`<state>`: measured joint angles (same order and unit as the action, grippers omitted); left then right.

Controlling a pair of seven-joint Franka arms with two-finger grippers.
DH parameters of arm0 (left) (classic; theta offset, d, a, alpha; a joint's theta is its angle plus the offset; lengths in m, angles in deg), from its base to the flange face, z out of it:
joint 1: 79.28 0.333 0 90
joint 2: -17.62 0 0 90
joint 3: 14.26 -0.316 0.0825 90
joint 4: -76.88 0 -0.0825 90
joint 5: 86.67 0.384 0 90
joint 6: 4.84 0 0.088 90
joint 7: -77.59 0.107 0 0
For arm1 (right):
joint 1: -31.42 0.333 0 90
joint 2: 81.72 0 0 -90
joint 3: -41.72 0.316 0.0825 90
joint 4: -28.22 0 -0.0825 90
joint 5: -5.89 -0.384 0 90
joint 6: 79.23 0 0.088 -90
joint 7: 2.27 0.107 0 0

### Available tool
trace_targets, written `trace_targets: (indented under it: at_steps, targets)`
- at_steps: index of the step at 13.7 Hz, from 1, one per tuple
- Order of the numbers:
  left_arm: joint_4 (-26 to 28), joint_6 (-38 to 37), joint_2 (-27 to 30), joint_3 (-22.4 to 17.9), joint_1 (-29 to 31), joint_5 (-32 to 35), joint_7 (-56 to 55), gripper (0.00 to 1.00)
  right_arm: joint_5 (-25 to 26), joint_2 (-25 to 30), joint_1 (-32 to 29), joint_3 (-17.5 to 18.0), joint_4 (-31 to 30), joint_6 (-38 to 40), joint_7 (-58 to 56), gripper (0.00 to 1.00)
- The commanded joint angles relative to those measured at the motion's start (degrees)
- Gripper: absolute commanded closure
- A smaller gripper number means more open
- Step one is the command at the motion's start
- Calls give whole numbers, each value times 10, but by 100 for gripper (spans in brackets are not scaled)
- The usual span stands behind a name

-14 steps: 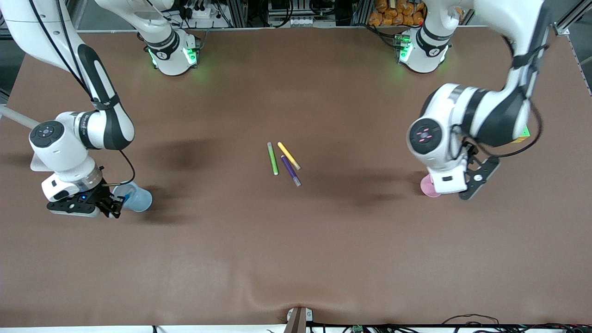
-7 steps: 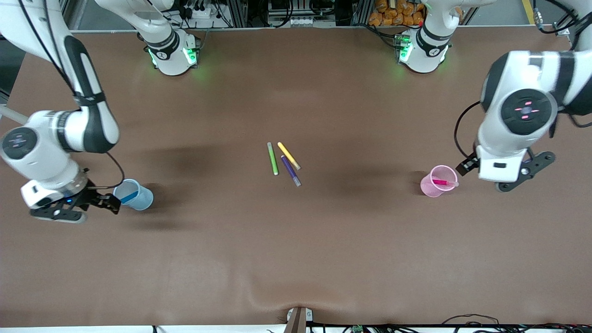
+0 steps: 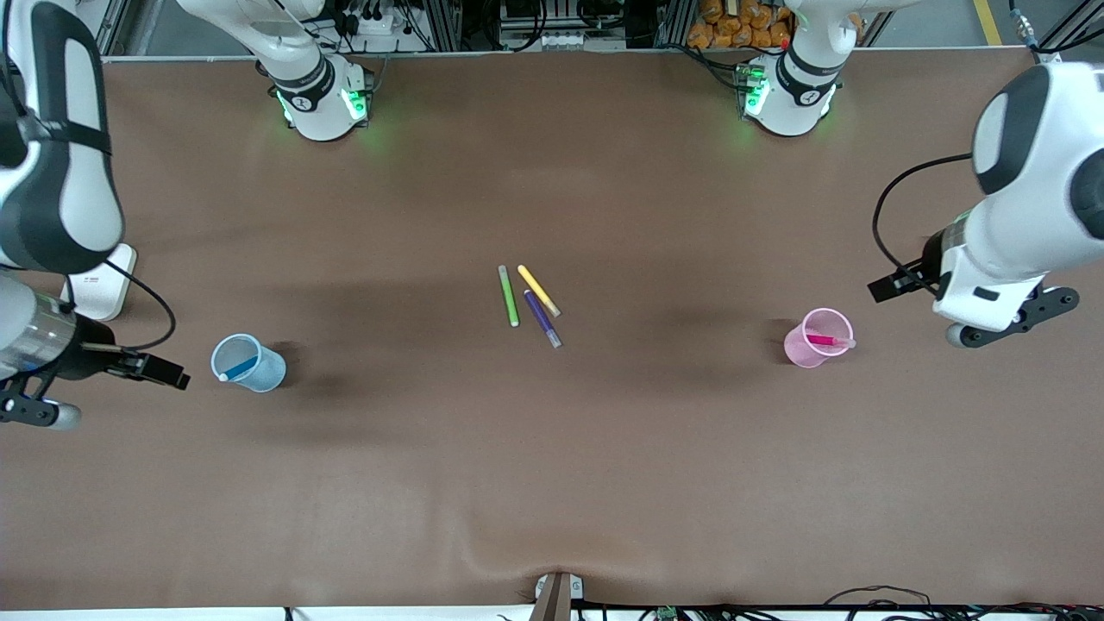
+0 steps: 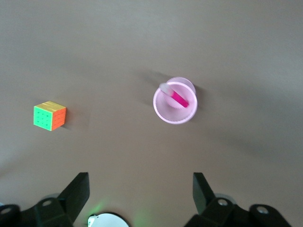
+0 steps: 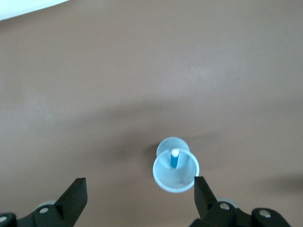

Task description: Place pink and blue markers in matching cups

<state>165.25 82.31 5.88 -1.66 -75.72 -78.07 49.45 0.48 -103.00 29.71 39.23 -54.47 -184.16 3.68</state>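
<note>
The blue marker (image 3: 239,368) stands tilted in the pale blue cup (image 3: 259,373) toward the right arm's end of the table. It also shows in the right wrist view (image 5: 175,160), in the cup (image 5: 163,182). The pink marker (image 3: 828,341) leans in the light pink cup (image 3: 802,347) toward the left arm's end, and shows in the left wrist view (image 4: 179,98) in its cup (image 4: 161,111). My right gripper (image 3: 168,375) (image 5: 139,194) is open, empty and raised beside the blue cup. My left gripper (image 3: 888,286) (image 4: 141,189) is open, empty and raised beside the pink cup.
A green marker (image 3: 509,296), a yellow marker (image 3: 538,290) and a purple marker (image 3: 542,318) lie together at the table's middle. A white device (image 3: 99,285) sits near the right arm. A colour cube (image 4: 49,115) lies near the pink cup.
Both grippers have drawn up and away from their cups toward the table's ends. The blue and pink markers stay in the cups.
</note>
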Motion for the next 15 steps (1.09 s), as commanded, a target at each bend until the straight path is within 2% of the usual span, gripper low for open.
trace_targets:
  at_steps: [1, 4, 8, 9, 11, 15]
  targets:
    - [-4, -17, 28, 4, 24, -41, 75, 0, -3, -13, -1, 6, 69, 88, 2, 0]
    - [0, -20, 51, 3, 29, -51, 139, 0, 6, -1, -1, 4, 116, 198, -3, 0]
    - [0, -14, 79, 1, 30, -68, 163, 0, 31, 73, 0, 6, 110, 236, -24, 0]
    - [0, -12, 86, 1, 30, -68, 164, 0, 31, 94, 5, 6, 101, 253, -18, 0]
    - [5, 2, 100, 1, 30, -68, 166, 0, 31, 146, 6, 6, 40, 251, -19, 0]
    - [2, 14, 107, 0, 30, -82, 174, 0, 34, 207, 18, 7, -33, 244, -20, 0]
